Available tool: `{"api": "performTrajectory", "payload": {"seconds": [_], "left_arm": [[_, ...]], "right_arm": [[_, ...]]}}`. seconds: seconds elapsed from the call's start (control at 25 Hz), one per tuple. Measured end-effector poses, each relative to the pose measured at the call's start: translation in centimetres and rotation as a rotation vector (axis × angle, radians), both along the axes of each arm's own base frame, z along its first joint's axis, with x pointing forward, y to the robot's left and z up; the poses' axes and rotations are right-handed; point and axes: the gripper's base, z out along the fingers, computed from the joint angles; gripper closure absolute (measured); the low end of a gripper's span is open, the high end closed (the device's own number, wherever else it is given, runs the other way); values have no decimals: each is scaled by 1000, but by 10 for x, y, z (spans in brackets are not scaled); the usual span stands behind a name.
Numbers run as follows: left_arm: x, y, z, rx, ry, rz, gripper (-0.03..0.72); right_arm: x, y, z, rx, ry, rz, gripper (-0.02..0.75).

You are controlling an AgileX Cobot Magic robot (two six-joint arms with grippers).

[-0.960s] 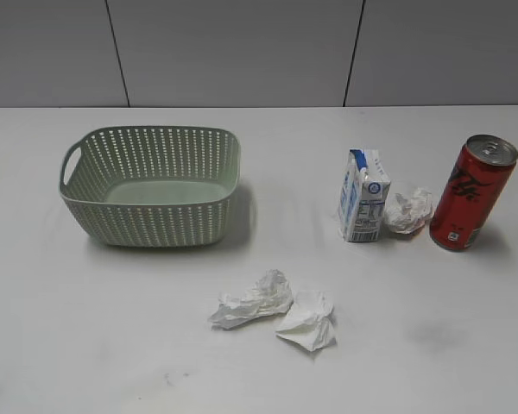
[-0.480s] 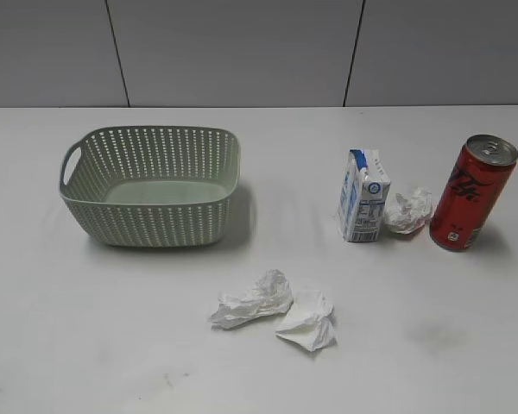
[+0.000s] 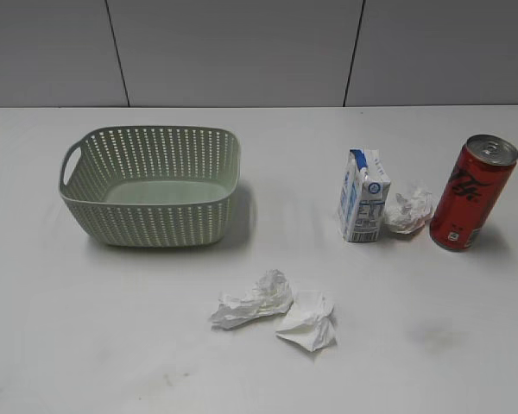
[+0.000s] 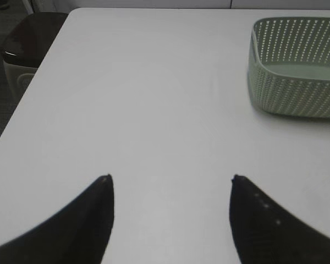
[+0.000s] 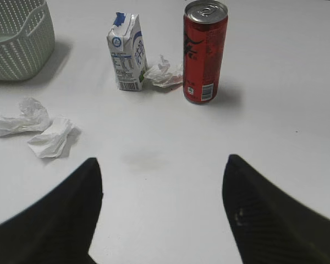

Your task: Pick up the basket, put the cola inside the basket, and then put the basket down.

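The pale sage-green basket (image 3: pixel 151 185) stands empty on the white table at the left; it also shows in the left wrist view (image 4: pixel 297 69) and the right wrist view (image 5: pixel 16 38). The red cola can (image 3: pixel 472 191) stands upright at the right, also in the right wrist view (image 5: pixel 204 50). My left gripper (image 4: pixel 170 179) is open and empty above bare table, well short and left of the basket. My right gripper (image 5: pixel 160 159) is open and empty, short of the cola. Neither gripper shows in the exterior view.
A white-and-blue small carton (image 3: pixel 363 196) stands left of the cola with a crumpled tissue (image 3: pixel 409 210) between them. Two crumpled tissues (image 3: pixel 276 309) lie at the front middle. A dark bin (image 4: pixel 25 41) stands beyond the table's left edge.
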Motion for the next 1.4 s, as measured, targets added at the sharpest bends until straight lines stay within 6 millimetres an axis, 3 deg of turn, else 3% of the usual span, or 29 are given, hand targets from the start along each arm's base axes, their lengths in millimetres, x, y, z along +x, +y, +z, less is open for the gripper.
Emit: {"api": "performTrajectory", "payload": {"seconds": [0.68, 0.88, 0.96, 1.16, 1.4], "left_arm": [[0, 0, 0, 2, 0, 1, 177], [3, 0, 6, -1, 8, -1, 32], [7, 0, 12, 0, 17, 0, 12], [29, -1, 35, 0, 36, 0, 19], [74, -3, 61, 4, 163, -1, 53]], "right_arm": [[0, 0, 0, 0, -2, 0, 206], [0, 0, 0, 0, -2, 0, 206], [0, 0, 0, 0, -2, 0, 206], [0, 0, 0, 0, -2, 0, 206], [0, 0, 0, 0, -2, 0, 206]]}}
